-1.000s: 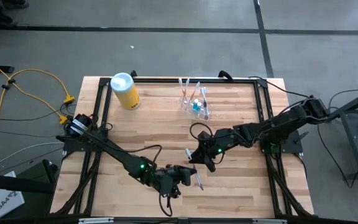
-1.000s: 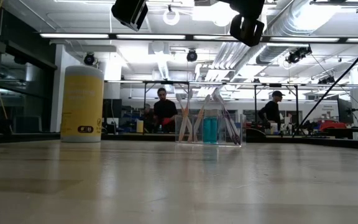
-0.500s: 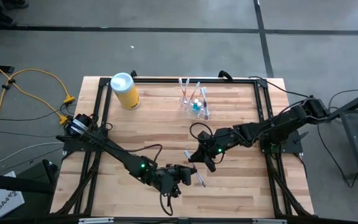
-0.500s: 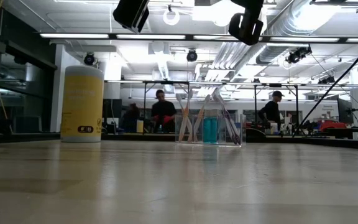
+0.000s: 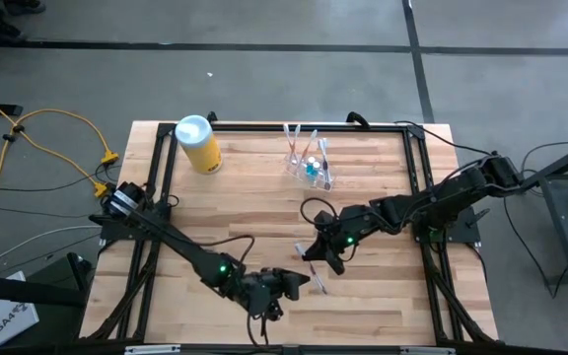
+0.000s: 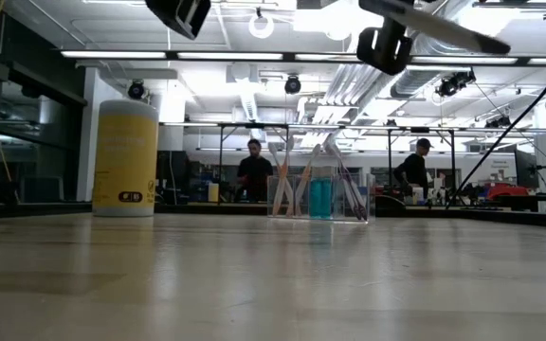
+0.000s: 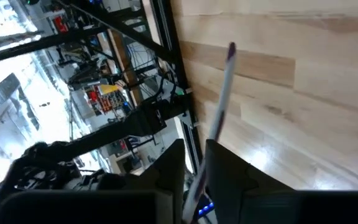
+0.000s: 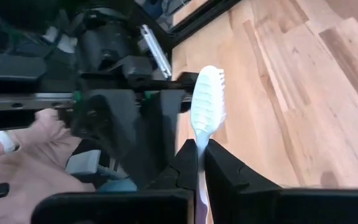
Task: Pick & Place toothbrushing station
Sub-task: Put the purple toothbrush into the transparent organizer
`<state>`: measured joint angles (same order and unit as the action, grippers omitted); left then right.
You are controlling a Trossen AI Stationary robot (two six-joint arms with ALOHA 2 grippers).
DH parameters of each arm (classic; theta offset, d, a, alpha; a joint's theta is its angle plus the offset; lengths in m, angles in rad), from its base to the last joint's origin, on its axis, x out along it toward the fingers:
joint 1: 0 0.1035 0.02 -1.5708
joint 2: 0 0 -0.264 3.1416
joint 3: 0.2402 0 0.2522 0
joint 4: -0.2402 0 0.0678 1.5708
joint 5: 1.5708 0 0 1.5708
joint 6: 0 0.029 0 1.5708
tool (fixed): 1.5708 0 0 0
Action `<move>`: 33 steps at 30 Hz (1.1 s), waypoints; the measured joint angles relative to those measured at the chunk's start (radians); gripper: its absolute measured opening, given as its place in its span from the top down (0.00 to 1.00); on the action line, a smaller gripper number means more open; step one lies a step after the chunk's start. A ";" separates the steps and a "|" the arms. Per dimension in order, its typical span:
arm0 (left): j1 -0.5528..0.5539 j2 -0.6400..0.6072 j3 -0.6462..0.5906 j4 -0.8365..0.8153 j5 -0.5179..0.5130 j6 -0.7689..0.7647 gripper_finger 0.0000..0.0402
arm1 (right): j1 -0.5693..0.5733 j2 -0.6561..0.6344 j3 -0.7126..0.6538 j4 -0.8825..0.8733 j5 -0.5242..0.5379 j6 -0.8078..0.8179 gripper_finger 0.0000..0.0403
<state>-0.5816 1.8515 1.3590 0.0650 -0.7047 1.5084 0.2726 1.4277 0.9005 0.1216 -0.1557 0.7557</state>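
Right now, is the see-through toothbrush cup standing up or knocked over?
Standing up. The clear holder cup stands upright on the wooden table, its toothbrushes poking up out of the top, with the yellow canister standing apart from it.

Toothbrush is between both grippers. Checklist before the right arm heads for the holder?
1. Right gripper shut on toothbrush: ok.
2. Left gripper clear of the toothbrush: cannot tell; the handle runs right by it.
3. Holder upright at the table's far side: ok.
4. Free room in holder: cannot tell; it already holds several items.
5. Canister out of the way: ok, it stands apart from the holder.
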 joint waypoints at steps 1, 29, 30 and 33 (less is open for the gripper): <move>-0.003 0.000 0.000 0.000 -0.004 -0.014 0.85 | 0.000 0.000 0.000 -0.010 0.003 0.004 0.99; -0.081 0.000 0.000 -0.287 -0.230 -0.971 0.83 | -0.187 -0.137 0.000 -0.097 0.404 -0.461 0.99; -0.081 0.000 0.000 -0.305 -0.230 -1.003 0.83 | -0.195 -0.150 0.000 -0.107 0.418 -0.469 0.99; -0.081 0.000 0.000 -0.340 -0.231 -1.074 0.83 | -0.231 -0.193 0.000 -0.175 0.439 -0.487 0.99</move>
<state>-0.6624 1.8515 1.3590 -0.2749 -0.9355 0.4340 0.0417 1.2349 0.9000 -0.0529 0.2836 0.2685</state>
